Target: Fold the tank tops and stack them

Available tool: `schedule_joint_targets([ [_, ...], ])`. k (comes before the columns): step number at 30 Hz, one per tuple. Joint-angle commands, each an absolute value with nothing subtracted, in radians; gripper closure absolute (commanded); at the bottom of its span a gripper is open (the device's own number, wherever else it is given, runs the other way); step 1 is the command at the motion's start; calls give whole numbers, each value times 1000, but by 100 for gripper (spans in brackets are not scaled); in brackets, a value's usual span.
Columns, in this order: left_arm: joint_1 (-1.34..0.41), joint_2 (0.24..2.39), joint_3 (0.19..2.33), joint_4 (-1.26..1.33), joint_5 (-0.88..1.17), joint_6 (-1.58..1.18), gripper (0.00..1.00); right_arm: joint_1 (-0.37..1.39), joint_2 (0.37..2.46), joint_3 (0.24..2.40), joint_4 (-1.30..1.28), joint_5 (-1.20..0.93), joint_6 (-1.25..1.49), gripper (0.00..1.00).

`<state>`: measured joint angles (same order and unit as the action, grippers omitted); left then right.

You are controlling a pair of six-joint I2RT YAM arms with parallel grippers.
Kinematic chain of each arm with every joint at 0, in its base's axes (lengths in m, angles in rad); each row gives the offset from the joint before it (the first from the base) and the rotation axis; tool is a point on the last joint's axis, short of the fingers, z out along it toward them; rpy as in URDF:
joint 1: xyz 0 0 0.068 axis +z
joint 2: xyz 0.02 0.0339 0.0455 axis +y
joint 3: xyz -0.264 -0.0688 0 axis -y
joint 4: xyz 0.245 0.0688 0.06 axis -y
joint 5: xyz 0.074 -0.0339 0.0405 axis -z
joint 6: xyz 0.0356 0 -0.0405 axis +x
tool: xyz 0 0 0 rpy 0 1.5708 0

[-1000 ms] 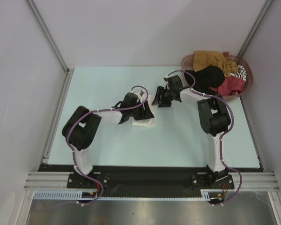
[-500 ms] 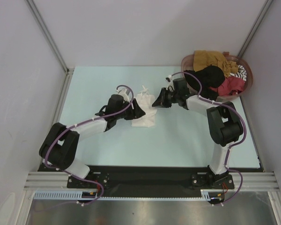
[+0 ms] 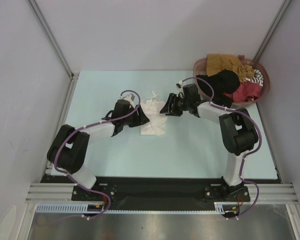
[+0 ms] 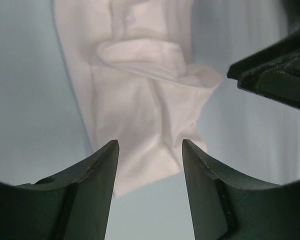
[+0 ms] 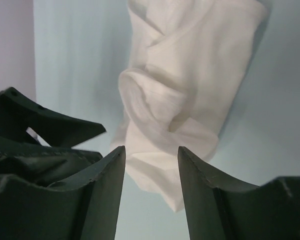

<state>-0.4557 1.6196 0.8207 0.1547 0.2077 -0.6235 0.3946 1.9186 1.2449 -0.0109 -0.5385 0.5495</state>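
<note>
Left tool (image 4: pixel 149 142) and right tool (image 5: pixel 150 149) gape empty beside the white tank top (image 3: pixel 155 125) (crumpled, loosely folded).

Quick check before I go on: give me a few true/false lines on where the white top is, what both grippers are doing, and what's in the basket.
1. The white tank top lies on the table between the left gripper and the right gripper. True.
2. The left gripper is clamped on the cloth. False: its jaws stand apart, with nothing pinched.
3. The right gripper is open. True.
4. The basket is empty. False: it holds a pile of garments, mustard, black, red and striped.
5. The white tank top is spread flat. False: it is bunched and creased.
</note>
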Motion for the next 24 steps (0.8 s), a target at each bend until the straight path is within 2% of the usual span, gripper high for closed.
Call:
schedule_joint_targets([
  [1,-414,1637,885,150,161,-584,41,388,1879,1203,-22,-453,525,51],
  [7,-382,1722,940,149,179,-542,42,390,1908,1177,21,-456,523,55],
  [20,-371,1821,1049,121,152,-540,41,402,1974,1235,12,-417,505,47],
  [22,-367,1835,1061,115,150,-541,42,400,1986,1252,9,-420,506,57],
  [23,-368,1839,1075,112,149,-541,43,400,1990,1259,6,-423,506,68],
  [24,-368,1848,1083,106,152,-538,46,400,1993,1265,6,-423,503,72],
])
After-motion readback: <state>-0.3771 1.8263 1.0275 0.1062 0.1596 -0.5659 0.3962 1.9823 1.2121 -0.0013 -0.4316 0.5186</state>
